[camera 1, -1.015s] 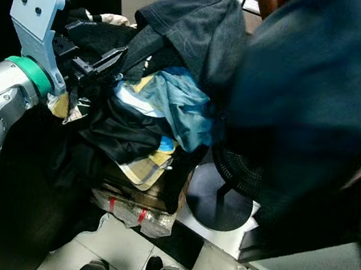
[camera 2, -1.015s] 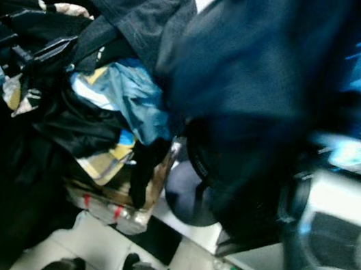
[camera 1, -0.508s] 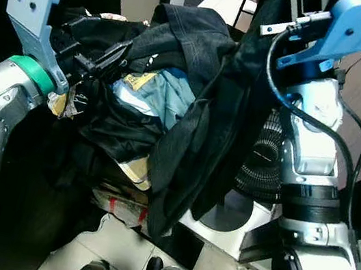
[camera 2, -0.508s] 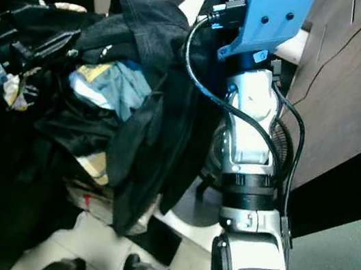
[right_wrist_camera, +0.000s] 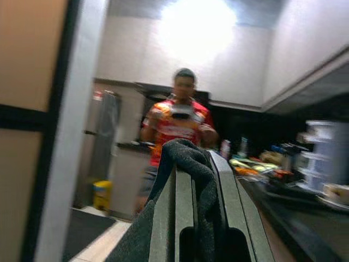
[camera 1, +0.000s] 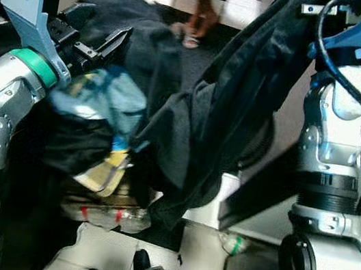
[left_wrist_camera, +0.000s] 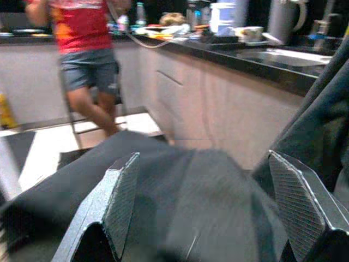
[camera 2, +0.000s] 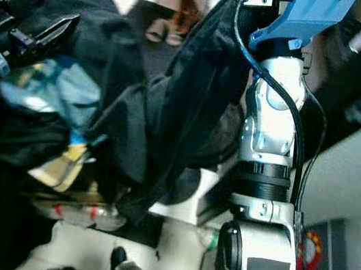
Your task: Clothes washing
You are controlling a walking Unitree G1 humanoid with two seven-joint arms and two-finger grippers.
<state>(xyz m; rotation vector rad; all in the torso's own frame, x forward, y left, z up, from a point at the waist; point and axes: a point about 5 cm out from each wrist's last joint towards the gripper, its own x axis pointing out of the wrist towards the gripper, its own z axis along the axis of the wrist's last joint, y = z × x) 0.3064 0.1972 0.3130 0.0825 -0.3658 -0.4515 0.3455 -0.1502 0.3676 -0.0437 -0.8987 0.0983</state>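
Observation:
A dark garment (camera 1: 226, 108) hangs in a long fold from my raised right gripper (right_wrist_camera: 193, 161), which is shut on it; the cloth bunches over and between the fingers (right_wrist_camera: 232, 207). Its lower end trails down beside the pile of clothes (camera 1: 95, 103), a heap of dark, light blue and yellow pieces. My left gripper (camera 1: 95, 44) is open at the top of the pile, its two fingers (left_wrist_camera: 117, 207) spread wide over a dark grey cloth (left_wrist_camera: 196, 202) with nothing between them.
A person in a red shirt (right_wrist_camera: 180, 125) stands ahead by a kitchen counter (left_wrist_camera: 245, 52); their feet (camera 1: 195, 26) are beyond the pile. A wrapped bundle of bottles (camera 1: 108, 214) lies under the pile, and one plastic bottle (camera 1: 233, 243) on the floor tiles.
The whole view has swung, so the camera moved. The dark garment still hangs from the right gripper, now stretched farther right of the pile. The left gripper stays open at the pile's top.

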